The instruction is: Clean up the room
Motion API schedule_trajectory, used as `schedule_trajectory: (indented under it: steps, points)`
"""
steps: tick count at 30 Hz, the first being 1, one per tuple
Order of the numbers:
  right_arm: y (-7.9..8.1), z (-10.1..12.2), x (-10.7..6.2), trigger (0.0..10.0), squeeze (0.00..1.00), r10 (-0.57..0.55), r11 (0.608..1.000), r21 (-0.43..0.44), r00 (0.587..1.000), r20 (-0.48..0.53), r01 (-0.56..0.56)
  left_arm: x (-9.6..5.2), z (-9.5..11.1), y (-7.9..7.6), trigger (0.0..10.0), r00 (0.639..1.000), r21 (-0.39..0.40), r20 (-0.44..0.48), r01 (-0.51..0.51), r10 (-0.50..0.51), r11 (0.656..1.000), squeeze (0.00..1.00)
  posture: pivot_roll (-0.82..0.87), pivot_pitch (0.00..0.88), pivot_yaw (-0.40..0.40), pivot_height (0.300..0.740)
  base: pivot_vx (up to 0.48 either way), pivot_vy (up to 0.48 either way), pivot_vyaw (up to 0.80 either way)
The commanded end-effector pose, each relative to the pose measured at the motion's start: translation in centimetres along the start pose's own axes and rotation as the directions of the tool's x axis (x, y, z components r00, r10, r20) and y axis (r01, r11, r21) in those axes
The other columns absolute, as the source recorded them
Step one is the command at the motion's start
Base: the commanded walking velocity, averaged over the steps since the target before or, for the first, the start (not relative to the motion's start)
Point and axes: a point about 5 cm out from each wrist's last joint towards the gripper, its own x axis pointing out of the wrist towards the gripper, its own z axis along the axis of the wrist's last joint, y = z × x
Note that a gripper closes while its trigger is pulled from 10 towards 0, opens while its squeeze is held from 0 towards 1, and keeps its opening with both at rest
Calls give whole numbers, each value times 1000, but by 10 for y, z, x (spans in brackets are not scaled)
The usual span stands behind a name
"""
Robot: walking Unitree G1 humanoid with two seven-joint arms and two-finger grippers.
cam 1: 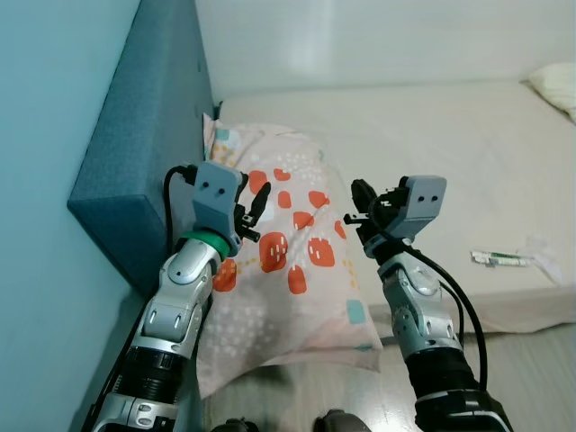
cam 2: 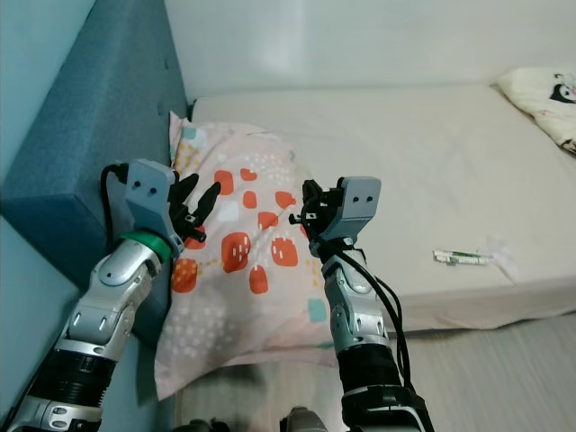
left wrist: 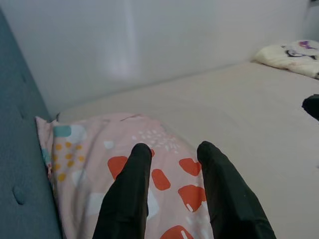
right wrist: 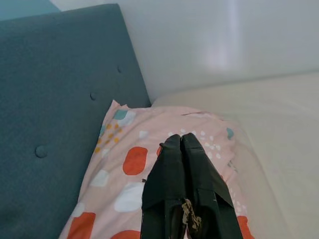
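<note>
1. A teal padded fabric headboard [cam 1: 148, 135] stands at the far left.
2. The left gripper [cam 1: 255, 213] hovers over the pillow's left edge, fingers spread, grasping nothing.
3. The pink pillow with orange and teal patches [cam 1: 297, 279] lies on the beige mattress [cam 1: 432, 153] against the headboard, its near end overhanging.
4. The right gripper [cam 1: 364, 205] hangs above the pillow's right side, fingers pressed together, empty.
5. A small white-and-green packet [cam 1: 501, 258] lies near the mattress's front edge.

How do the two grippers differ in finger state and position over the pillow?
The left gripper has its fingers spread apart; the right gripper has its fingers pressed together. The left is nearer the blue headboard, the right toward the bare mattress. Both hover above the patterned pillow, holding nothing.
</note>
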Motion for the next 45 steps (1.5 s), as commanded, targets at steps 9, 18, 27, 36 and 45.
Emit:
schedule_trajectory:
  steps: [9, 18, 27, 36, 45]
  points:
    - [-5, -5, -4, 10000, 0, -22, 1000, -2, 1000, -13, 22, -2, -6, -1, 10000, 1000, 1, -24, 4, -4, 1000, 0, -120, 40, 96, 740, 0, 0, 0]
    - [4, -12, -6, 10000, 0, 36, 999, 5, 998, -46, -35, -2, -17, 7, 10000, 993, 56, -90, -70, 75, 996, 0, -121, 44, 100, 740, 0, 0, 0]
    - [7, -18, -9, 10000, 0, 36, 999, -19, 997, -65, -37, -11, -35, 16, 10000, 977, 34, -160, -134, 138, 990, 0, -118, 58, 100, 740, 0, 0, 0]
    - [4, -20, -11, 10000, 0, 19, 999, -33, 997, -74, -21, -19, -44, 26, 10000, 962, 55, -194, -185, 192, 981, 0, -112, 63, 100, 696, 0, 0, 0]
    - [3, -21, -13, 10000, 0, 6, 999, -37, 997, -72, -8, -22, -45, 22, 10000, 968, 84, -200, -134, 149, 987, 0, -111, 64, 102, 661, 0, 0, 0]
